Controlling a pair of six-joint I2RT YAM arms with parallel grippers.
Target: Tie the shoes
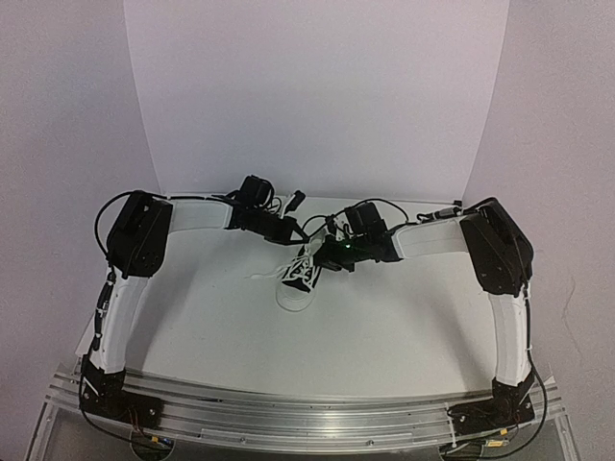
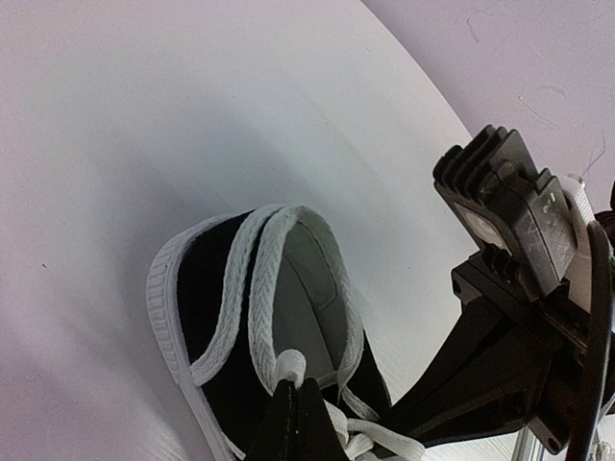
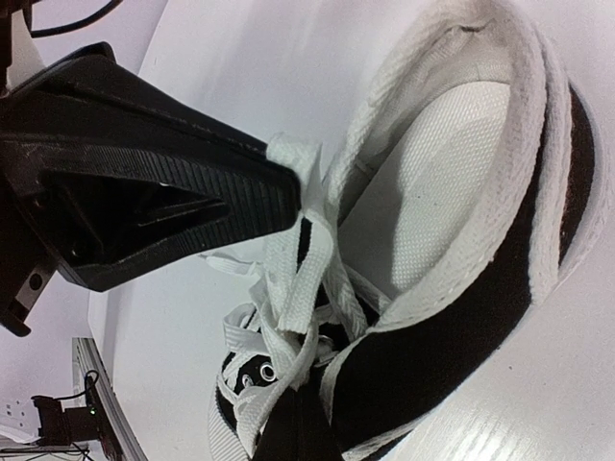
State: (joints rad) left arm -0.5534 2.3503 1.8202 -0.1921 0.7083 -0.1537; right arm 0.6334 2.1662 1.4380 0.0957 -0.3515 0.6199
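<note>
Above the black canvas sneaker (image 1: 298, 279), the left gripper (image 2: 293, 392) has its jaws pinched on a flat white lace (image 3: 291, 283); the right gripper (image 3: 294, 427) clamps the lace too

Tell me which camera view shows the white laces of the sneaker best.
The right wrist view: the laces are close and sharp, with their crossings plain to see. The left wrist view shows only a short piece at the bottom edge; the top view shows small, faint strands.
</note>
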